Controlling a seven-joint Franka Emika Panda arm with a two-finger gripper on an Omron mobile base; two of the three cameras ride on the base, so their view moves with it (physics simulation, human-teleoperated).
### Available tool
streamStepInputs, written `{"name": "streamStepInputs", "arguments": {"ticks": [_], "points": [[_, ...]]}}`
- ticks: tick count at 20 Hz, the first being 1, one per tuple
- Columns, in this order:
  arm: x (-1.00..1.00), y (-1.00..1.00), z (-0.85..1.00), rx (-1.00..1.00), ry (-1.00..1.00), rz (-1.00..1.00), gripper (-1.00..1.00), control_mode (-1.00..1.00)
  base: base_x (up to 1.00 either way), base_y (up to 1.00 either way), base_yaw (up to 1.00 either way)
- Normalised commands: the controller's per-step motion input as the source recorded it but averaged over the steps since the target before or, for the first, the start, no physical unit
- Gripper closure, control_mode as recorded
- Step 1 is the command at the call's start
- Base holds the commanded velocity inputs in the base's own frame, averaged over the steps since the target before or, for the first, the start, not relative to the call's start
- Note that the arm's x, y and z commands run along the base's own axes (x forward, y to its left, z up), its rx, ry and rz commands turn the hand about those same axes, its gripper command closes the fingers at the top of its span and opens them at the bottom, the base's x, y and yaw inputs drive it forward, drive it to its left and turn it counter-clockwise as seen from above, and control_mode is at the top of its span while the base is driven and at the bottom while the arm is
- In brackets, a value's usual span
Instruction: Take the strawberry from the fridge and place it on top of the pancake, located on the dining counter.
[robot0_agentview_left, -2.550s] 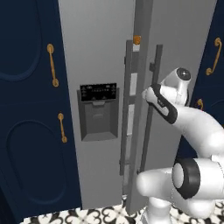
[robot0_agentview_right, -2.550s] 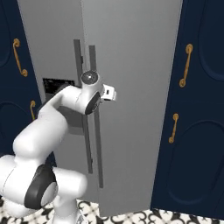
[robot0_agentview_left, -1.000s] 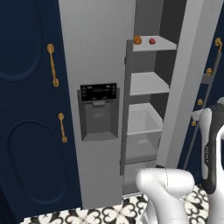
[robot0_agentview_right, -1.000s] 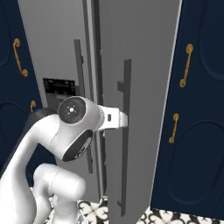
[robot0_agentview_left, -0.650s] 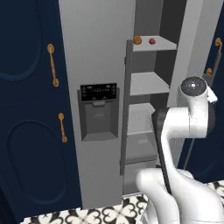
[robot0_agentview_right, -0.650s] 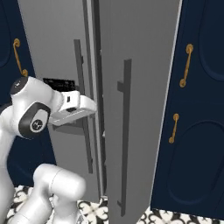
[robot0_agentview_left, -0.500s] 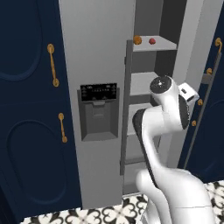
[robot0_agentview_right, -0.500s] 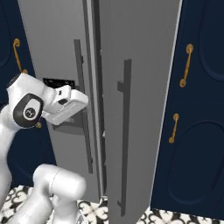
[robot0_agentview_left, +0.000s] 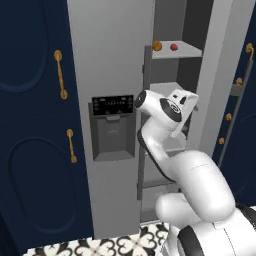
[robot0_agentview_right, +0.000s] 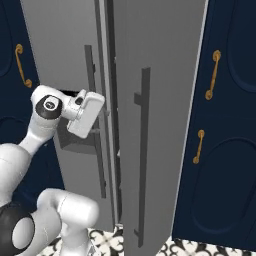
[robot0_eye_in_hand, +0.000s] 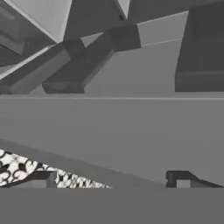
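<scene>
Strawberry (robot0_agentview_left: 173, 47) on upper fridge shelf (robot0_agentview_left: 181, 51), at 3 o'clock of small orange ball (robot0_agentview_left: 157, 45), near but apart, both at shelf front edge. Reachable because right door (robot0_agentview_right: 150, 100) of fridge (robot0_agentview_left: 110, 60) swung wide open; seen broad outer face on from right base view, handle (robot0_agentview_right: 143, 150) facing out. Left door shut, black dispenser panel (robot0_agentview_left: 114, 125) on it.

Gripper (robot0_eye_in_hand: 111, 181) empty, fingers spread wide, nothing between them; hand view tilted, looking at grey fridge surfaces and a strip of patterned floor. Hand (robot0_agentview_left: 179, 100) at about 6 o'clock of strawberry, well below it, in front of middle shelves. Probably mid-reposition toward top shelf; needs to rise and aim between ball and side wall.

Pancake and dining counter out of sight. Surroundings: navy cabinets (robot0_agentview_left: 30, 125) with brass handles (robot0_agentview_left: 60, 72) either side, black-white patterned floor tile (robot0_agentview_left: 125, 245).
</scene>
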Motion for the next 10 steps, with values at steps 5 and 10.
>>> {"name": "streamStepInputs", "arguments": {"ticks": [5,10], "points": [[0.36,-0.51,-0.29,-0.2,0.13,-0.05,-1.0,-1.0,0.0,0.0,0.0],[0.16,-0.67,-0.19,-0.17,0.14,-0.07,-1.0,-1.0,0.0,0.0,0.0]]}}
